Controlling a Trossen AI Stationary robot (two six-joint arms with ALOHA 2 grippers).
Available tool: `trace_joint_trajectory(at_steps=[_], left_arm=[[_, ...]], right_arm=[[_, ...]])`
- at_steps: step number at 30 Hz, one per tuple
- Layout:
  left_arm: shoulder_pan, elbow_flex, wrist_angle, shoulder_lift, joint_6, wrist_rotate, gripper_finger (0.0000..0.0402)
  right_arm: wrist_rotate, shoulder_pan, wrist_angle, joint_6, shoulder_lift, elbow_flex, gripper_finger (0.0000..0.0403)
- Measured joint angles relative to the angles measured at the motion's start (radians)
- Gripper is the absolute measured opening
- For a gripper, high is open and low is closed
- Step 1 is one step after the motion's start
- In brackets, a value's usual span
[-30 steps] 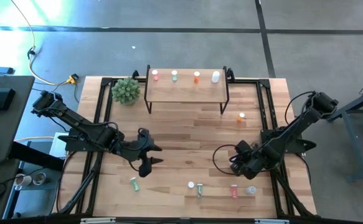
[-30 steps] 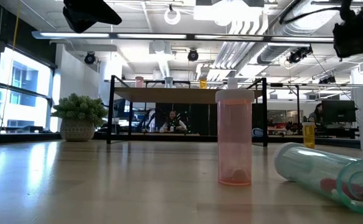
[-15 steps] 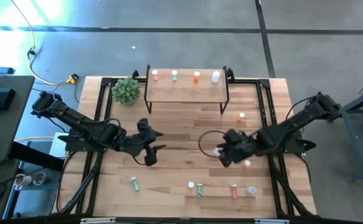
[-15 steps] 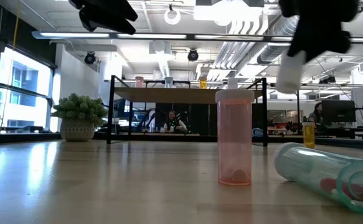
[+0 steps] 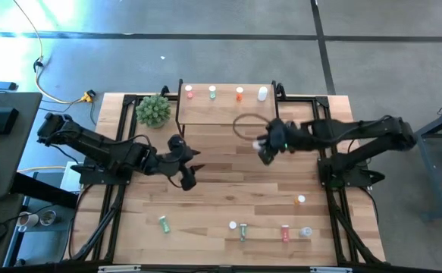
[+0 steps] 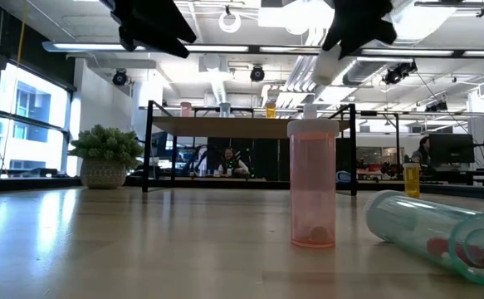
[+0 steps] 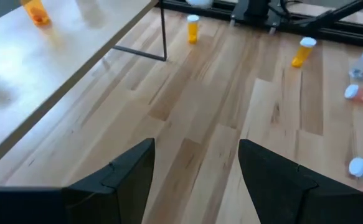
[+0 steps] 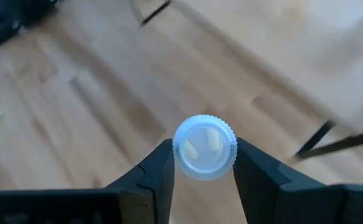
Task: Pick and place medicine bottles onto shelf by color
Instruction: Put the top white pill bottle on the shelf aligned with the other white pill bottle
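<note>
Above table: bottle between right gripper fingers.

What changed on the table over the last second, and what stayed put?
The right gripper, shut on a clear bottle, carried it from the table's near right up toward the shelf. The left gripper stayed open and drifted slightly toward the shelf. The other bottles stayed where they were.

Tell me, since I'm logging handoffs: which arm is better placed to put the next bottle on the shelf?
Right. Its pincer already grips a white-capped bottle just in front of the shelf; the left pincer is open and empty.
</note>
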Motion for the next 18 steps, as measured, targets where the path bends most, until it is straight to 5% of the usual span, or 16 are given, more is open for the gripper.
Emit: trace_joint_trajectory(at_steps=[18], left_arm=[[0.274, 0.0, 0.054, -0.009, 0.259, 0.246, 0.0223]], right_arm=[[-0.143, -0.523, -0.064, -0.276, 0.013, 0.166, 0.0126]])
